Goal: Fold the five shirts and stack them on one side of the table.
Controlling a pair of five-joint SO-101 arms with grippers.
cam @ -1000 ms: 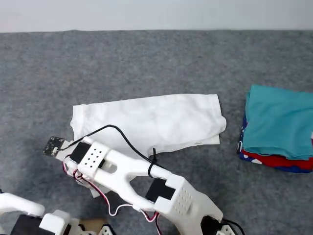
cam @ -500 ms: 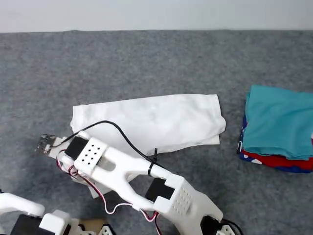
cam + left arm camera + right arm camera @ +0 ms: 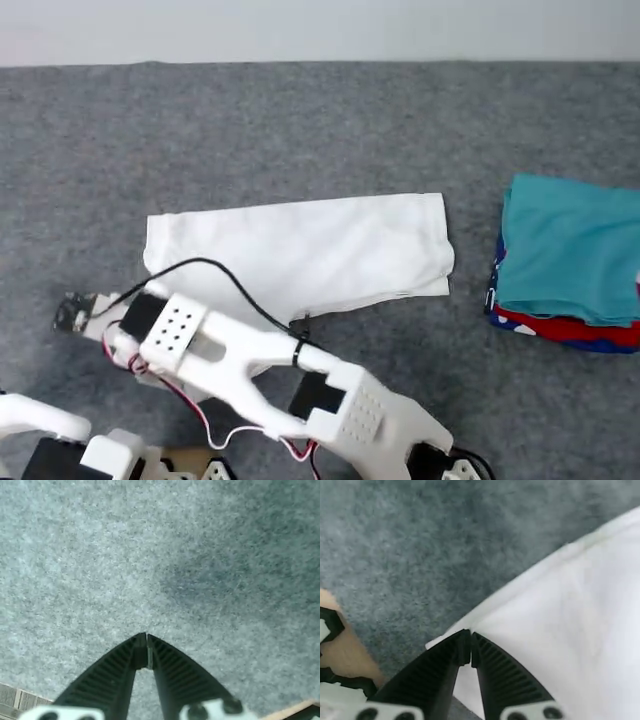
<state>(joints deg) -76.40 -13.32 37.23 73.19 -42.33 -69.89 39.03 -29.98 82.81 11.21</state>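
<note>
The right gripper (image 3: 470, 649) was clamped shut on a corner of the white shirt (image 3: 310, 250), spread mid-table; the left gripper (image 3: 146, 652) was shut, empty. That thin pinch might slip, or the rough grey mat (image 3: 300, 130) might bunch the cloth.

Under my right gripper (image 3: 470, 642), the flat white cloth shirt (image 3: 560, 630) looks soft, smooth and matt. Around it, the grey felt table covering (image 3: 420, 540) is fuzzy and rough. My ribbed black plastic fingers (image 3: 432, 672) are matt.
</note>
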